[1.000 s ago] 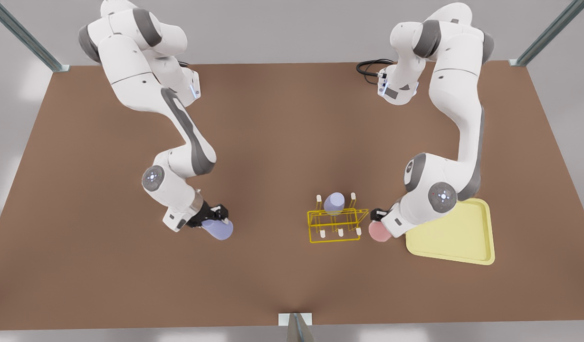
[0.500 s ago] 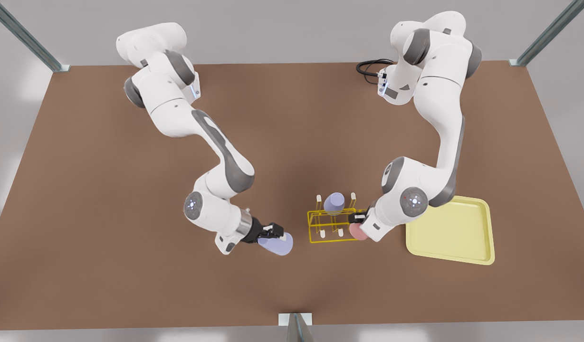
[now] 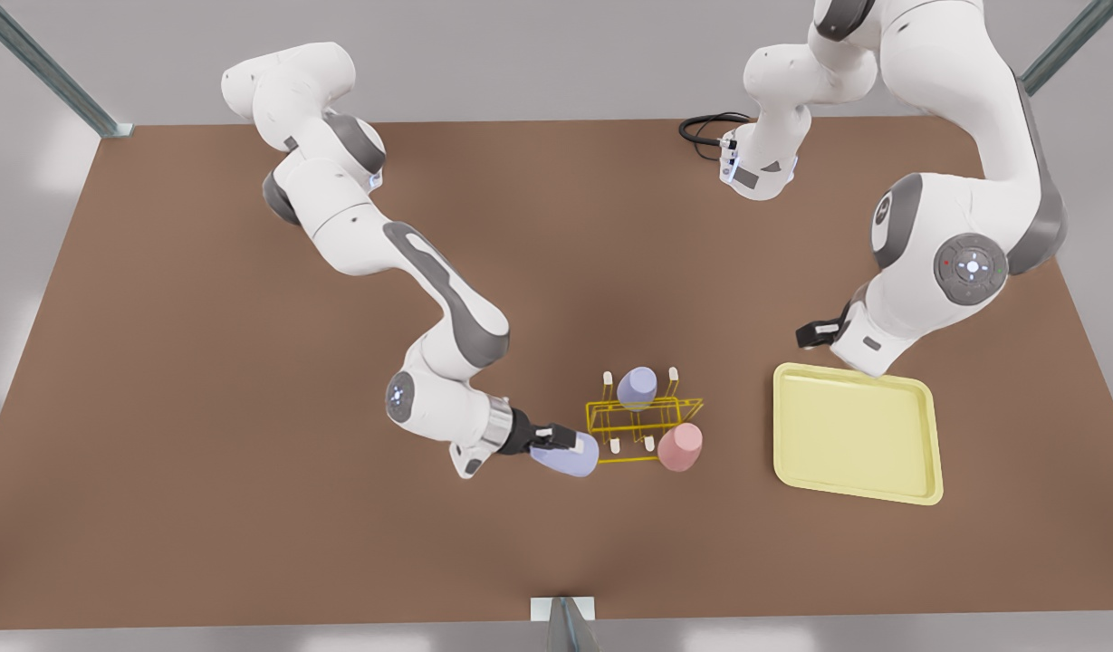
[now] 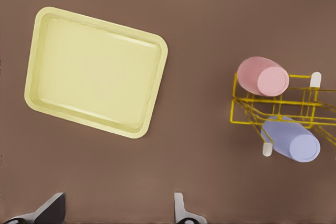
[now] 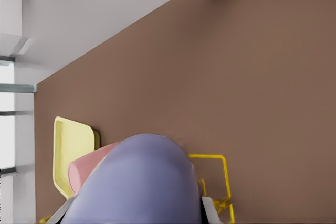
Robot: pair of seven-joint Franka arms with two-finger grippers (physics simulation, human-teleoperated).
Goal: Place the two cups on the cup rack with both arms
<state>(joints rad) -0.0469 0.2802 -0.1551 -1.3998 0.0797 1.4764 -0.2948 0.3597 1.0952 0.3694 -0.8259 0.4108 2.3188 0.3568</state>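
Observation:
On the front view's left, my right gripper is shut on a lavender cup, which lies tilted right beside the yellow cup rack. Seen from the right wrist, this cup is close up, with the rack just behind it. A pink cup sits on the rack's near corner toward the front view's right, and another lavender cup sits on a far peg. My left gripper hangs open and empty, raised above the tray's far edge. From the left wrist, the gripper looks down on the pink cup, the lavender cup and the rack.
A flat pale-yellow tray lies on the brown table to the front view's right of the rack, also seen as the tray from the left wrist. A black cable coils at the table's far edge.
My left gripper let go of the pink cup on the rack, opened and rose away past the tray. My right gripper carried its lavender cup toward the front view's right, up to the rack.

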